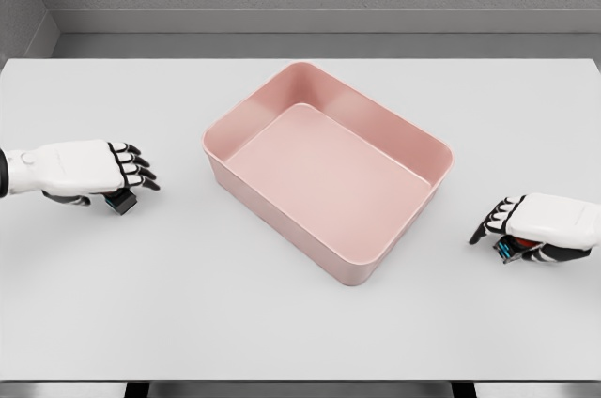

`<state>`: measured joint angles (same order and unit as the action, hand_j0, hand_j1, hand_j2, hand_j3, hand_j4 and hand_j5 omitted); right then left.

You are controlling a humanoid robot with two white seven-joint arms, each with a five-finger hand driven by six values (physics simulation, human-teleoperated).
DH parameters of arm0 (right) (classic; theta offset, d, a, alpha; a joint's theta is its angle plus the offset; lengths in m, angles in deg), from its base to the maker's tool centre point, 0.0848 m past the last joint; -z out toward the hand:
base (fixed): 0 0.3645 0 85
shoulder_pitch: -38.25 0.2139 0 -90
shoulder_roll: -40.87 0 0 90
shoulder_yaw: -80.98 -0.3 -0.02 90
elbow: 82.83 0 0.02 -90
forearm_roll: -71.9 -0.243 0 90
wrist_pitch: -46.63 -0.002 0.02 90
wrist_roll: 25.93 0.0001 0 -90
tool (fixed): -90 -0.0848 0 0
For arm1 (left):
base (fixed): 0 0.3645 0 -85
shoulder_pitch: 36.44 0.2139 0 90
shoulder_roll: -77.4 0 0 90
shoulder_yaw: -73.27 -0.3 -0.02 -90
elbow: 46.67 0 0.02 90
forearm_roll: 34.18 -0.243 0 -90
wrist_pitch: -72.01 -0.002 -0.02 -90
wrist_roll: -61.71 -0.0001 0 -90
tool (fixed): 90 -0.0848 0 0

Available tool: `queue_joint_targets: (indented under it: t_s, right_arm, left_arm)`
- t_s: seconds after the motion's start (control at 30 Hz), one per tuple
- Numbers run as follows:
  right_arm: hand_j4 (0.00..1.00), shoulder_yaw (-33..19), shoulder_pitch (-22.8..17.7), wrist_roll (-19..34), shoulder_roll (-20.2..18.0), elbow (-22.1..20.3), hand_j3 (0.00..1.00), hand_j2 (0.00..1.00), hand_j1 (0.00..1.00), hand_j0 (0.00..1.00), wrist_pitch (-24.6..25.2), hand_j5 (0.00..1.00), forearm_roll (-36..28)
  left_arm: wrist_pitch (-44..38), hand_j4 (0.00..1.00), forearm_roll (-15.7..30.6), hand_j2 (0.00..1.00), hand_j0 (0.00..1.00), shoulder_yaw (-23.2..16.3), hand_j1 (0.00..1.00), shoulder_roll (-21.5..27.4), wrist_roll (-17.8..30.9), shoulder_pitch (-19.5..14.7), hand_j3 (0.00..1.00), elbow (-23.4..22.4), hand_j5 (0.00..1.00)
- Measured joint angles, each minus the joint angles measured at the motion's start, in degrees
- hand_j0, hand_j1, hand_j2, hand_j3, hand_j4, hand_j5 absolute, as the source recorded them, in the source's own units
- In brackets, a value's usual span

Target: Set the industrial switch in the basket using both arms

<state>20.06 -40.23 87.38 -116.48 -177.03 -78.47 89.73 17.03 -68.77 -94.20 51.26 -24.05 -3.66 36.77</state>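
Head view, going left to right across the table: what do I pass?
left hand over a small dark object → pink basket, nothing inside → right hand over a small dark object.

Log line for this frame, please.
basket: pink, empty, mid-table | left hand: over small dark item | right hand: over small dark item | nothing lifted
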Motion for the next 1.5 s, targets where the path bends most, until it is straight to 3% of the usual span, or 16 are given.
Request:
queue_joint_targets:
  t_s: [0.17, 0.2, 0.23, 0.43, 0.47, 0.63, 0.67, 1.03, 1.5]
  right_arm:
    - [0.64, -1.63, -1.41, 0.62, 0.35, -0.01, 0.64, 0.64, 0.64, 0.64, 0.17, 0.64, -0.47]
    - [0.57, -1.86, -1.41, 0.68, 0.37, -0.01, 0.57, 0.57, 0.57, 0.57, 0.12, 0.57, -0.34]
    - [0.57, -2.09, -1.41, 0.74, 0.37, 0.00, 0.57, 0.57, 0.57, 0.57, 0.08, 0.57, -0.26]
    - [0.56, -2.75, -1.50, 0.81, 0.38, 0.00, 0.56, 0.56, 0.56, 0.56, 0.00, 0.56, -0.10]
    - [0.48, -2.81, -1.50, 0.80, 0.41, 0.00, 0.48, 0.48, 0.48, 0.48, 0.00, 0.48, -0.10]
    - [0.47, -2.93, -1.49, 0.76, 0.62, 0.00, 0.47, 0.47, 0.47, 0.47, -0.01, 0.47, -0.13]
    - [0.43, -2.94, -1.49, 0.75, 0.71, 0.00, 0.43, 0.43, 0.43, 0.43, -0.01, 0.43, -0.14]
    - [0.43, -2.96, 1.05, 0.14, 0.78, -0.05, 0.43, 0.43, 0.43, 0.43, 0.00, 0.43, -2.07]
    - [0.44, -2.95, 6.06, 0.09, -0.39, -0.72, 0.44, 0.44, 0.44, 0.44, -0.01, 0.44, -6.67]
  left_arm:
    - [0.00, 0.78, -0.04, 0.78, 0.78, 0.01, 0.78, 0.02, 0.00, -0.09, 0.78, -0.05, 0.78]
    - [0.00, 0.78, -0.02, 0.78, 0.78, 0.02, 0.78, -0.01, -0.01, -0.09, 0.78, -0.05, 0.78]
    - [0.00, 0.77, -0.02, 0.77, 0.77, 0.03, 0.77, -0.05, -0.02, -0.09, 0.77, -0.04, 0.77]
    - [0.00, 0.66, 0.02, 0.66, 0.66, 0.04, 0.66, -0.11, -0.15, -0.09, 0.66, -0.04, 0.66]
    - [0.00, 0.64, 0.01, 0.64, 0.64, 0.05, 0.64, -0.12, -0.15, -0.09, 0.64, -0.04, 0.64]
    - [0.00, 0.57, 0.03, 0.57, 0.57, 0.05, 0.57, -0.14, -0.17, -0.35, 0.57, -0.03, 0.57]
    - [0.00, 0.57, 0.04, 0.57, 0.57, 0.05, 0.57, -0.14, -0.18, -0.35, 0.57, -0.03, 0.57]
    - [0.00, 0.54, 0.09, 0.54, 0.54, 0.77, 0.54, -0.46, -0.34, -0.97, 0.54, -0.04, 0.54]
    - [0.00, 0.51, 1.03, 0.51, 0.51, 1.13, 0.51, -1.67, -1.73, -5.19, 0.51, 0.03, 0.51]
